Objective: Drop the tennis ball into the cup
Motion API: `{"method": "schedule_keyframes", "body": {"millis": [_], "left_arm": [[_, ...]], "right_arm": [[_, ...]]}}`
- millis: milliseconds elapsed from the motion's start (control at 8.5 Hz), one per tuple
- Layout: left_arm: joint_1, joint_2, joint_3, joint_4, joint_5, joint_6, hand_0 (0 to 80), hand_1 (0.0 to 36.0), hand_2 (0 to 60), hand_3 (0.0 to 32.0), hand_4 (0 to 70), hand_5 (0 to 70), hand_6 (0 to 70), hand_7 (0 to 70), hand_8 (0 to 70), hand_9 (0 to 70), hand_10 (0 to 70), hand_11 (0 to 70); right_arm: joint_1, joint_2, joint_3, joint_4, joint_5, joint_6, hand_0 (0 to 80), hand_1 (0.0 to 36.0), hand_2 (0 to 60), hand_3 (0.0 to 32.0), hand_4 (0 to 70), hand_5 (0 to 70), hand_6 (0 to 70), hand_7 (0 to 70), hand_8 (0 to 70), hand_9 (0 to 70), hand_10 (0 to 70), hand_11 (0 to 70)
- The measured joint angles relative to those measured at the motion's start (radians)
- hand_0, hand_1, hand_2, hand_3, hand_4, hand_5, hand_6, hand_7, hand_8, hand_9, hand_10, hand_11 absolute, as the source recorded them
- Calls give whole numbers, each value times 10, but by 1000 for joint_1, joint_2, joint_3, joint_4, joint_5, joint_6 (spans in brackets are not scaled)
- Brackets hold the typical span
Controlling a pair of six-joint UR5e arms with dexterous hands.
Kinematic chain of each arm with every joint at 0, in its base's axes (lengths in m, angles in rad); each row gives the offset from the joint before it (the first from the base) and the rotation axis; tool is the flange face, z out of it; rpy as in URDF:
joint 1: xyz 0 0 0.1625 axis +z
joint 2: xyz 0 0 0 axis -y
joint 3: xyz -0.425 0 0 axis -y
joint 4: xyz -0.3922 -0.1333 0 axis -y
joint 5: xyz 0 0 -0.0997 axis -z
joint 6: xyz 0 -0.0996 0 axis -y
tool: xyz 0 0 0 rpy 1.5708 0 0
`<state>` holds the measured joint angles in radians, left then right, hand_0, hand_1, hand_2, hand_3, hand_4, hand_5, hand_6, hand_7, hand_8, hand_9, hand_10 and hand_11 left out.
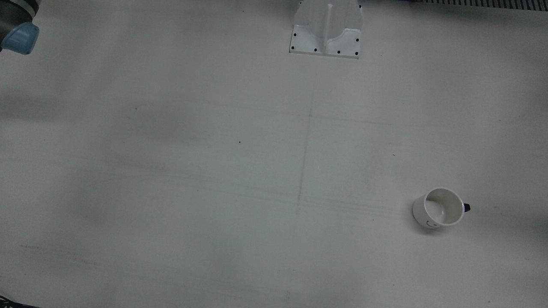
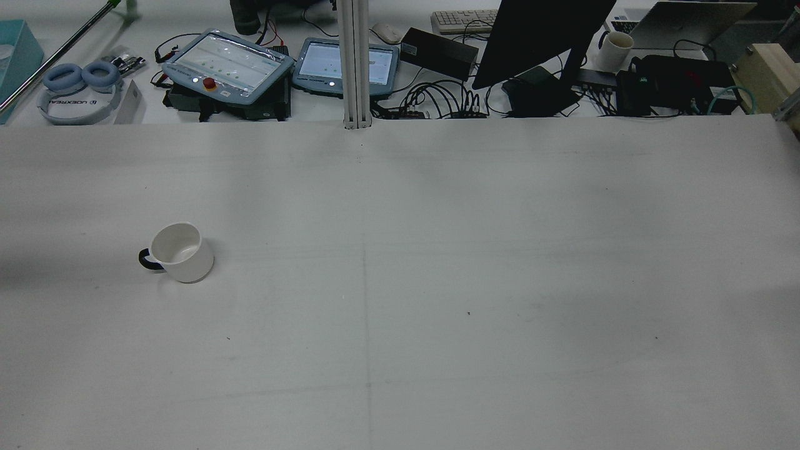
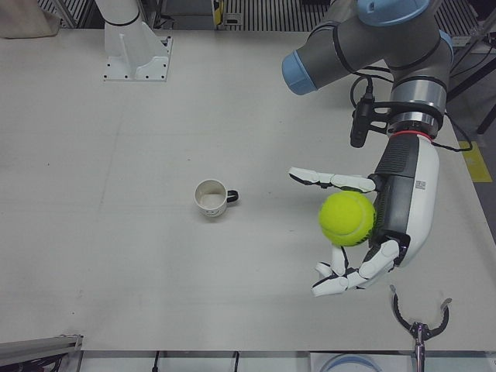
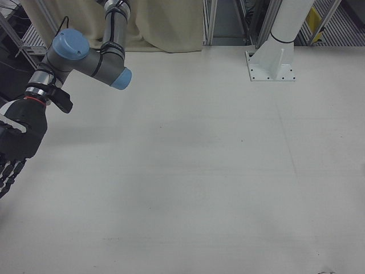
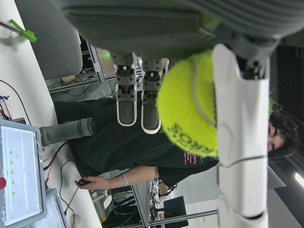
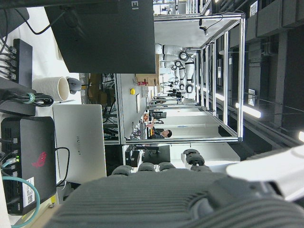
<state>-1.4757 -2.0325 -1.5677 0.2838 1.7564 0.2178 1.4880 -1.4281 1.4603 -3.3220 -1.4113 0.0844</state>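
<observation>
The left robot hand (image 3: 364, 232) cradles the tennis ball (image 3: 346, 218) in curled fingers, well apart from the white mug (image 3: 211, 198) on the table (image 3: 116, 155); the right robot hand (image 4: 14, 145) hangs with fingers extended, holding nothing.

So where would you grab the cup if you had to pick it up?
By the dark handle. The cup stands upright, apart from everything, and in the left-front view the handle points toward the left hand holding the tennis ball, so come from that side.

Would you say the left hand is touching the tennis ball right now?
Touching: in the left-front view the tennis ball sits in the left hand, and the left hand view shows a finger pressed across it.
</observation>
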Motion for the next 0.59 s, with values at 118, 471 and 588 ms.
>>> {"method": "schedule_keyframes", "body": {"millis": [118,471,588], "left_arm": [[0,0,0,0,0,0,603,188,0,0,360,125,436,700,282,455,219,332],[43,47,-115,16,1,7,582,169,19,0,365,159,564,700,311,452,211,320],[78,81,-164,23,0,9,572,169,0,0,361,125,470,700,290,452,206,312]], "right_arm": [[0,0,0,0,0,0,0,0,0,0,0,0,0,0,0,0,0,0],[0,0,0,0,0,0,0,0,0,0,0,0,0,0,0,0,0,0],[0,0,0,1,0,0,0,0,0,0,0,0,0,0,0,0,0,0]]}}
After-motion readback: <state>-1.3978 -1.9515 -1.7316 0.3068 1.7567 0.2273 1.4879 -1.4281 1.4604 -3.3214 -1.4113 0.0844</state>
